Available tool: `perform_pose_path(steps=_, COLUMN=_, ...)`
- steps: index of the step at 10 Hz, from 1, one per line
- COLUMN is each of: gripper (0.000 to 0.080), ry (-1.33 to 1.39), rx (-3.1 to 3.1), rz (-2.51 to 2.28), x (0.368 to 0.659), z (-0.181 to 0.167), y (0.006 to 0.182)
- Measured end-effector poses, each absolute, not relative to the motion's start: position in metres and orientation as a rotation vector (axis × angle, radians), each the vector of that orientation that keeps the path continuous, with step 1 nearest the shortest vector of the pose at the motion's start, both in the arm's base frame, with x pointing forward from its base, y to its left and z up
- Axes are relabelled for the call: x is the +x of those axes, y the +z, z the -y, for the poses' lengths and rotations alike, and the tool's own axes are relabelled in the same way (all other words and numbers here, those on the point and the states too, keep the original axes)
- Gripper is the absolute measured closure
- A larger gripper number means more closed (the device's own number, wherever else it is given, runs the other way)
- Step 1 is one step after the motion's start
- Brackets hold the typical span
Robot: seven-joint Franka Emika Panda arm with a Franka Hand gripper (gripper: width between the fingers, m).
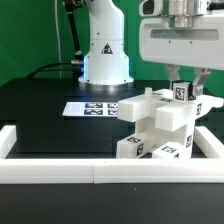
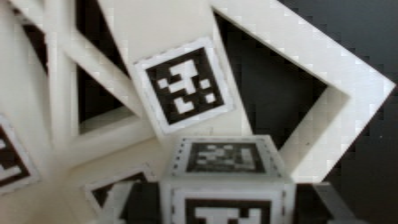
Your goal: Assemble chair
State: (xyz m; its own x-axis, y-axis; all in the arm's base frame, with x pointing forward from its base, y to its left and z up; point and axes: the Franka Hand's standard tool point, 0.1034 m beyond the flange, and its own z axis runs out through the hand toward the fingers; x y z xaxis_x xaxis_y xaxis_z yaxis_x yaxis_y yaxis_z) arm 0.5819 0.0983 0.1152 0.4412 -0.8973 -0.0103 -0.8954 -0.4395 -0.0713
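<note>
While gripper (image 1: 183, 97) clenched on tagged cube (image 1: 181, 92) at top of chair (image 1: 140, 112), chair stands on black counter (image 1: 40, 125), exterior view's right, near white rail (image 1: 60, 172). Judged: rigid plastic, light, smooth, maybe slippery; hold flat opposite faces.

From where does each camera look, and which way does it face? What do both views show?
Exterior view: off the arm, across the table from the base, facing it; shows the base and the fingers shut on a tagged piece of the chair.
Wrist view: on the wrist, close to the chair, facing a tagged cube; both fingers show, either side of it.
Shared: the chair's white tagged pieces and the fingers.
</note>
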Motion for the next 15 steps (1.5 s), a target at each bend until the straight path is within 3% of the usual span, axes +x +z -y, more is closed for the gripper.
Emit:
perform_pose_path(steps=7, gripper=0.0511, ry=0.012, rx=-2.127, rz=-2.184, x=0.581, z=-0.105, y=0.115)
perform_pose_path(steps=8, gripper=0.0399, ry=0.017, rx=-2.096, rz=-2.212, x=0.581, z=-0.106, y=0.115)
perform_pose_path(steps=9, gripper=0.0399, ry=0.015, rx=-2.129, rz=-2.181, x=0.581, z=-0.106, y=0.115)
perform_pose_path(steps=10, gripper=0.0223, ry=0.012, rx=-2.207, rz=-2.104, x=0.581, z=-0.106, y=0.115)
perform_pose_path(steps=11, gripper=0.0223, ry=0.011, rx=-2.247, rz=-2.065, x=0.581, z=-0.106, y=0.115)
perform_pose_path(steps=12, gripper=0.0164, ry=0.006, rx=-2.315, rz=-1.989, x=0.581, z=-0.107, y=0.115)
perform_pose_path(steps=15, gripper=0.0153, ry=-0.023, rx=-2.607, rz=-1.598, x=0.581, z=-0.109, y=0.116)
